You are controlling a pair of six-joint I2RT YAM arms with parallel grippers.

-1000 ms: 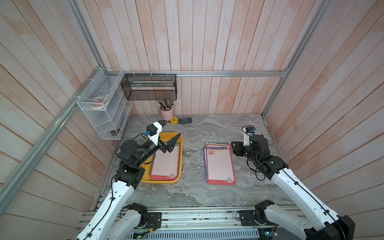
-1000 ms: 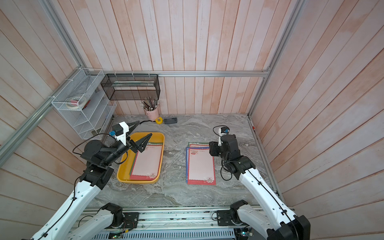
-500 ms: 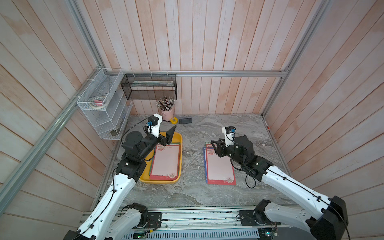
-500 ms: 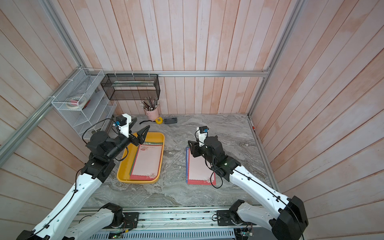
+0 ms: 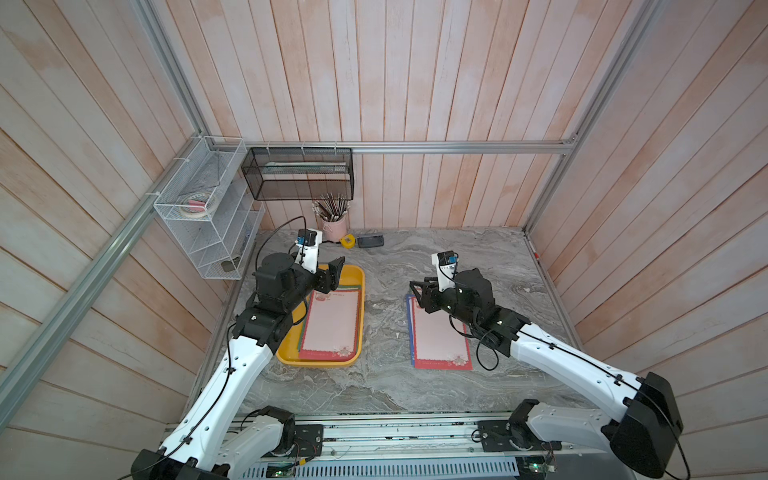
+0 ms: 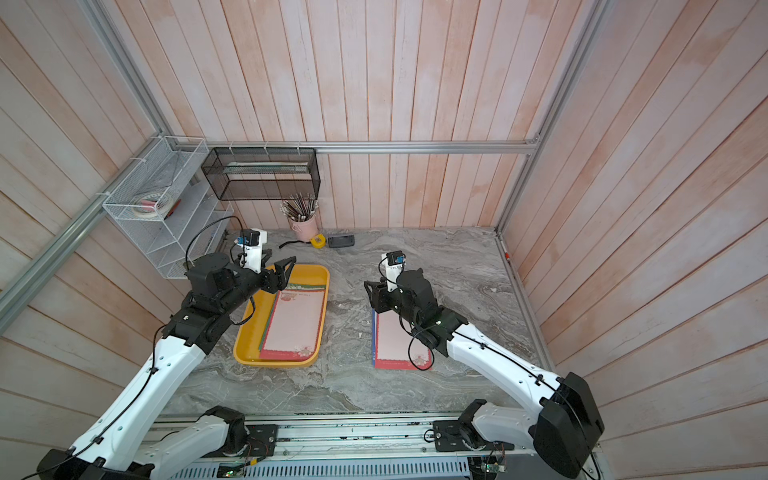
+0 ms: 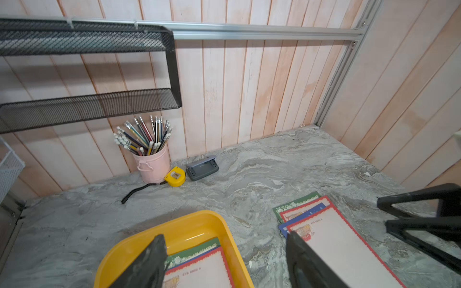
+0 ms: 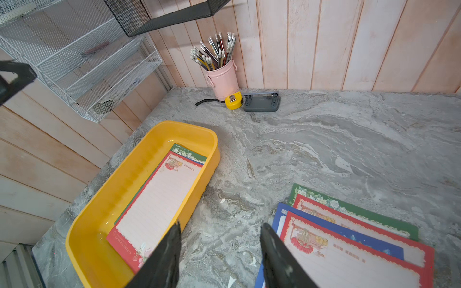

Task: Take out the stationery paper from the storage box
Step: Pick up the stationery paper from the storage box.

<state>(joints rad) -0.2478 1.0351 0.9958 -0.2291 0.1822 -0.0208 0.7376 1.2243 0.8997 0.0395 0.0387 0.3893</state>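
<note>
The left gripper, jaws parted and empty, has come over the tray's far end with paper still lying beneath it, while the right gripper, likewise parted and empty, has swung over the pile on the table, so more lifting remains.

One storage box, two paper piles

The left arm and right arm are showing white shells and black joints. Black cables are running behind the black left gripper and right gripper, each carrying a white camera mount with blue module.
</note>
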